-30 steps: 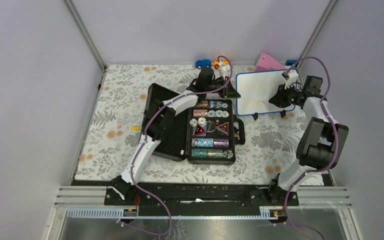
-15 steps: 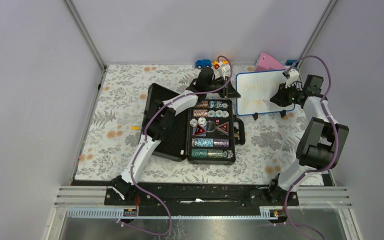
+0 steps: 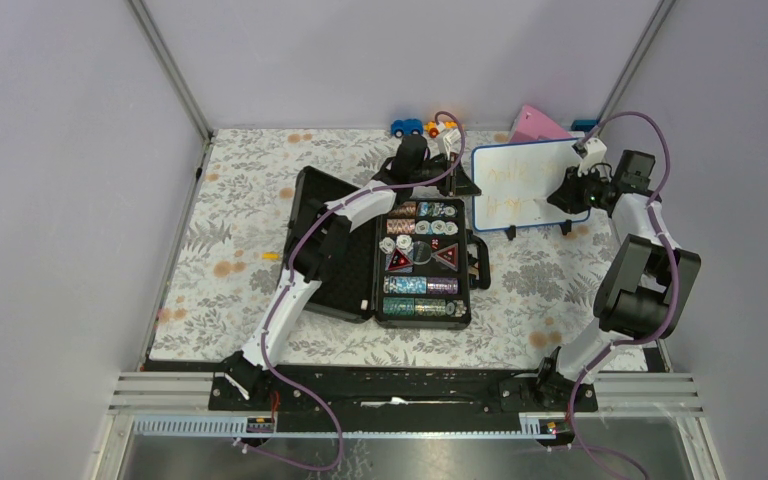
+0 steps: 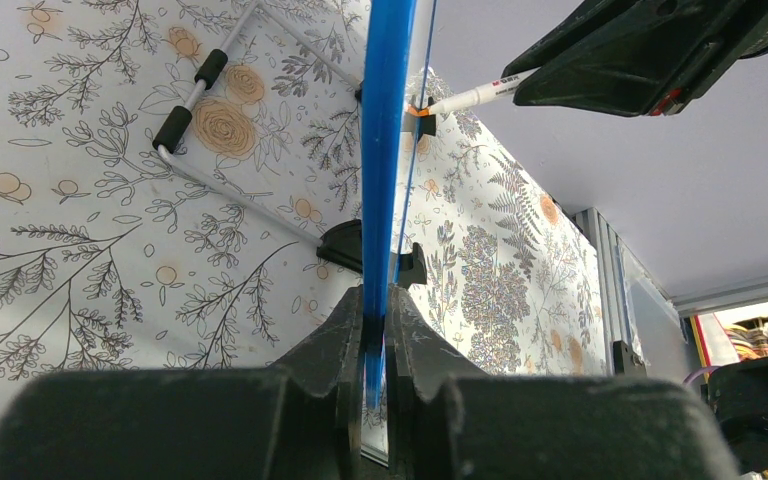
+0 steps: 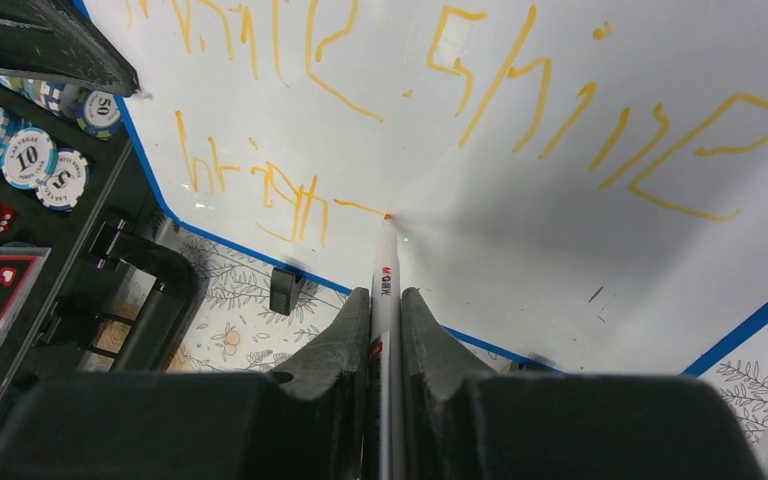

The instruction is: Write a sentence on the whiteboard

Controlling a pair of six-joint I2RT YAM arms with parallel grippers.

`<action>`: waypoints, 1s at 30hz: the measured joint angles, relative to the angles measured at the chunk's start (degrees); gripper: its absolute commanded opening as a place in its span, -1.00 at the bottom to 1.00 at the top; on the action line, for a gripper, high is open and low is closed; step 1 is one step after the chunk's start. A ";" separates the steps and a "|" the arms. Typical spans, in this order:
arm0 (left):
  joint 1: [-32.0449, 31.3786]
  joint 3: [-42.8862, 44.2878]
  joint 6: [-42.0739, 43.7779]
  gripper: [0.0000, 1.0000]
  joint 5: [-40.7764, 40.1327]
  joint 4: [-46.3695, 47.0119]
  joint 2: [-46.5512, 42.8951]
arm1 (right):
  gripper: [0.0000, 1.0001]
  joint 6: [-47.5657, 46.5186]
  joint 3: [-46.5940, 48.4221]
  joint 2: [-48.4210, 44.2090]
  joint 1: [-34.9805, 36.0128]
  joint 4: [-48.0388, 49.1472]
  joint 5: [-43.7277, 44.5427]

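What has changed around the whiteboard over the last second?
The right fingers, gripping the marker, slid slightly rightward along the lower line of the sentence on the whiteboard. The left fingers stayed clamped on its blue edge; the whiteboard and chip case did not move.

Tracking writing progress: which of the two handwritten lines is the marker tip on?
The lower line, the short one near the whiteboard's bottom edge; the marker's tip meets its right end, below the upper line.
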 measured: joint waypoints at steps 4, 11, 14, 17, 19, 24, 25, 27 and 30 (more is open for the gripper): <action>0.00 0.00 0.00 -1.00 0.07 -0.02 0.00 | -1.00 -0.44 0.11 -0.24 0.00 -0.31 -1.75; 0.02 0.00 -0.02 -1.00 0.11 -0.02 0.00 | -1.00 -0.55 0.96 -1.40 0.00 -1.03 -4.55; 0.04 0.00 -0.02 -1.00 0.11 -0.02 0.00 | -1.00 -0.46 1.49 -1.40 0.00 -1.01 -4.63; 0.04 0.00 -0.02 -1.00 0.11 -0.02 0.00 | -1.00 -0.35 1.68 -1.29 0.02 -0.92 -4.63; 0.04 0.00 -0.02 -1.00 0.11 -0.02 0.00 | -1.00 -0.35 1.95 -0.81 0.07 -0.87 -4.59; 0.04 0.00 -0.04 -1.00 0.11 -0.02 0.00 | -1.00 -0.15 2.47 0.57 0.11 -0.59 -4.52; 0.04 0.00 -0.04 -1.00 0.11 -0.02 0.00 | -1.00 -0.11 2.47 0.85 0.15 -0.55 -4.50; 0.04 0.00 -0.04 -1.00 0.11 -0.02 0.00 | -1.00 -0.09 2.47 1.38 0.17 -0.52 -4.42; 0.04 0.00 -0.04 -1.00 0.11 -0.02 0.00 | -1.00 -0.07 2.47 1.95 0.22 -0.57 -4.24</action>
